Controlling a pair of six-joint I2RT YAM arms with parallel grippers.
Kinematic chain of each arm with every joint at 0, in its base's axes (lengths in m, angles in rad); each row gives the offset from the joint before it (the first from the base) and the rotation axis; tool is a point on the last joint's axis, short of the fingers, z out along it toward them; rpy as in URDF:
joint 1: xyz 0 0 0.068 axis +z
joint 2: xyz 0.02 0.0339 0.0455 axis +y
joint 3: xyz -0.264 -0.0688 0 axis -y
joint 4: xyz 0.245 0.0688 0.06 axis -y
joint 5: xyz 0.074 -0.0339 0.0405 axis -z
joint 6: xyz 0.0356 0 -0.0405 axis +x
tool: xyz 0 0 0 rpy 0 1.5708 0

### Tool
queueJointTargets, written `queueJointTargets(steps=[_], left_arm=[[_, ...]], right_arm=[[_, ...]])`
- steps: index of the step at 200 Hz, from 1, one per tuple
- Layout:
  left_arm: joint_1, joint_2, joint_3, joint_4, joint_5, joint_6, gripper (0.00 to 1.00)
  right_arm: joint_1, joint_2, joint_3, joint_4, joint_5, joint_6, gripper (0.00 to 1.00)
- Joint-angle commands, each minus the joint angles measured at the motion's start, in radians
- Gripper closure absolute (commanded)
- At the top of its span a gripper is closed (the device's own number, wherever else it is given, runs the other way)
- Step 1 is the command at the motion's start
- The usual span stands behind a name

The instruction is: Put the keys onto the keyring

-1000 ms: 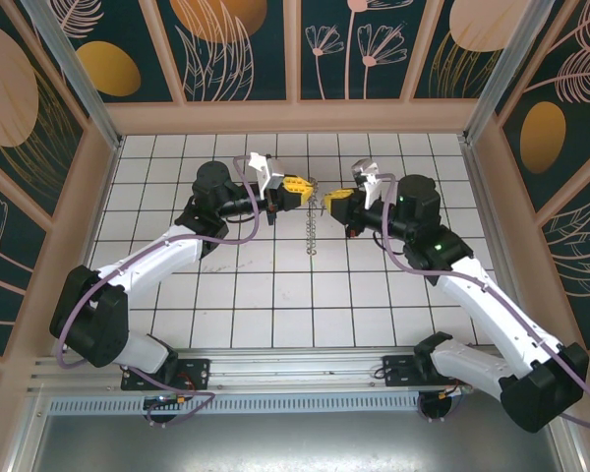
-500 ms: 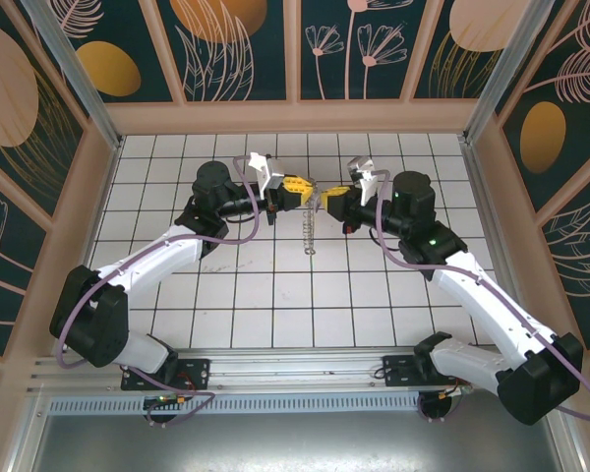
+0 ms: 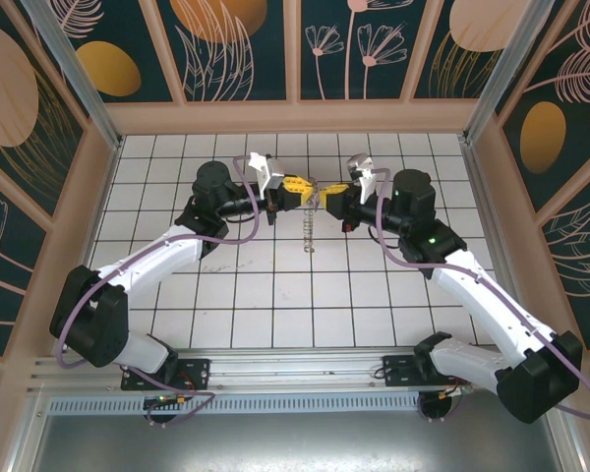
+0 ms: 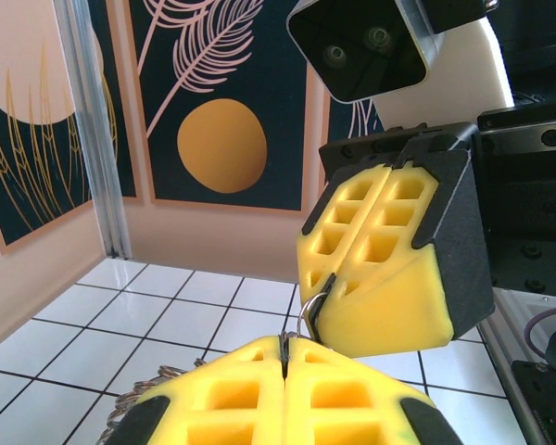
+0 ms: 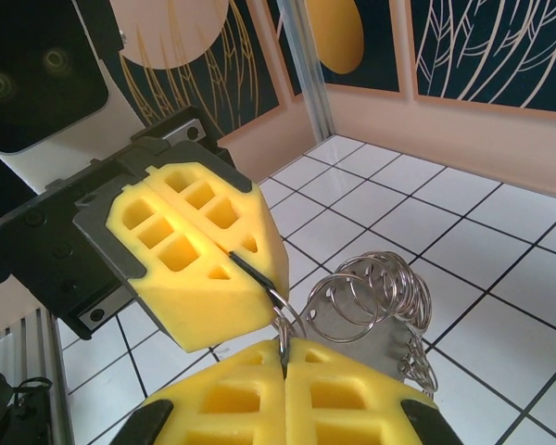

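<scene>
Hanging above the tiled surface (image 3: 275, 295) between the left gripper (image 5: 255, 278) and right gripper (image 5: 284, 352), both pinched shut on its thin wire rings, the keyring (image 5: 375, 287) looks light, limp and slippery, best held by one ring while the cluster dangles.

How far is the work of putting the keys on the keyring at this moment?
Done: the keyring is off the table and hangs in the air. In hand: the left gripper and the right gripper are both shut on its top end, tip to tip. Left: I cannot make out a key on the rings, so the threading looks unfinished.
</scene>
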Motion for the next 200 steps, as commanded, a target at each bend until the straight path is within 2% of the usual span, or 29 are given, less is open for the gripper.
queueJointTargets(steps=[1, 132, 200], left_arm=[[-0.006, 0.002, 0.035, 0.027, 0.022, 0.003, 1.0], [-0.008, 0.007, 0.035, 0.04, 0.032, -0.009, 1.0], [-0.009, -0.004, 0.028, 0.047, 0.029, -0.011, 1.0]], right_arm=[[0.007, 0.007, 0.038, 0.057, -0.03, -0.01, 1.0], [0.007, 0.037, 0.055, 0.069, -0.03, -0.016, 1.0], [-0.01, 0.038, 0.008, 0.074, 0.001, -0.007, 1.0]])
